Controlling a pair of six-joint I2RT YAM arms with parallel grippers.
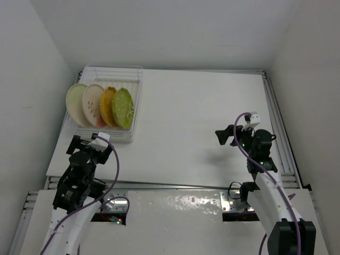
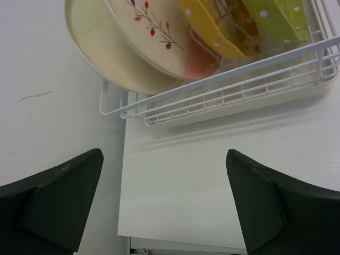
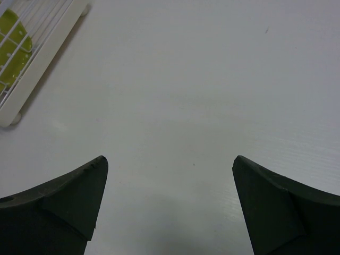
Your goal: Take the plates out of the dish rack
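Note:
The white wire dish rack [image 1: 136, 101] stands at the table's far left. Several plates lean in it on edge: pale green-cream [image 1: 76, 98], cream-and-pink [image 1: 93, 103], orange dotted [image 1: 108, 103] and lime dotted [image 1: 123, 109]. My left gripper [image 1: 85, 144] hovers just in front of the rack's near edge [image 2: 239, 90], open [image 2: 164, 159], nothing between its fingers. The left wrist view shows the pale plate [image 2: 101, 48], the branch-patterned plate [image 2: 154, 32], the orange plate [image 2: 212, 32] and the lime plate [image 2: 281, 18]. My right gripper [image 1: 227, 135] is open [image 3: 170, 162] over bare table, far right of the rack [image 3: 32, 79].
The white table [image 1: 202, 122] lies between white walls; the left wall [image 1: 32, 79] is close beside the rack. Metal rails [image 1: 281, 143] run along the table's right and near edges. The pale plate overhangs the rack's left side.

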